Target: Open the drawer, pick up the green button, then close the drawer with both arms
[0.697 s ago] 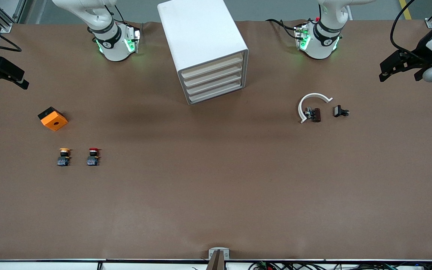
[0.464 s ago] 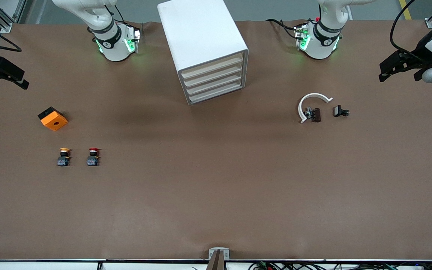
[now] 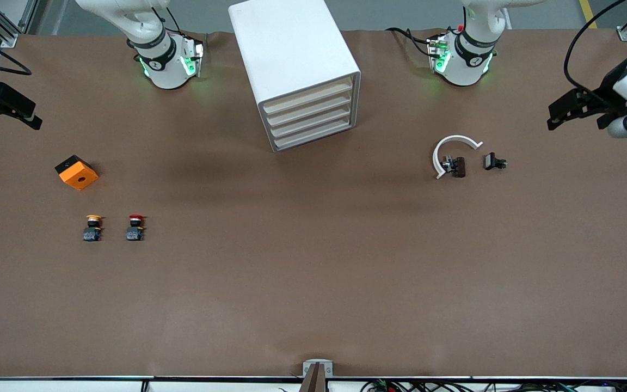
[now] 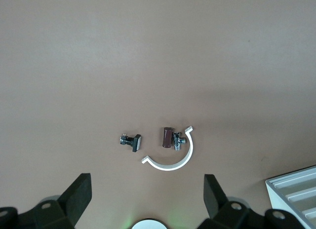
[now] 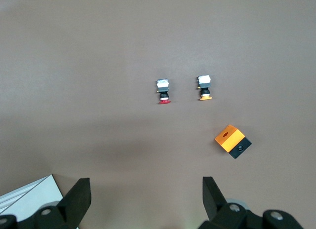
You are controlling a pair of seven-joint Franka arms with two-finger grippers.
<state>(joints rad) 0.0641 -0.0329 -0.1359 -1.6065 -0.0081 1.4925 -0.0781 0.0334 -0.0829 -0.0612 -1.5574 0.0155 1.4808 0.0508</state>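
Big brown table (image 3: 313, 283) with a white cabinet (image 3: 292, 54) standing between the two arm bases. Toward the right arm's end sit an orange box (image 3: 77, 172), an orange-capped button (image 3: 93, 227) and a red-capped button (image 3: 135, 227). Toward the left arm's end lie a white curved clip (image 3: 451, 149), a small brown part (image 3: 458, 166) touching it, and a black part (image 3: 493, 161).

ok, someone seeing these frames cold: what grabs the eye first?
The white cabinet with four shut drawers, standing between the two arm bases. Next, the orange box toward the right arm's end of the table, with the red-capped button and orange-capped button nearer the front camera. Both grippers hang open over the table's ends: left gripper, right gripper.
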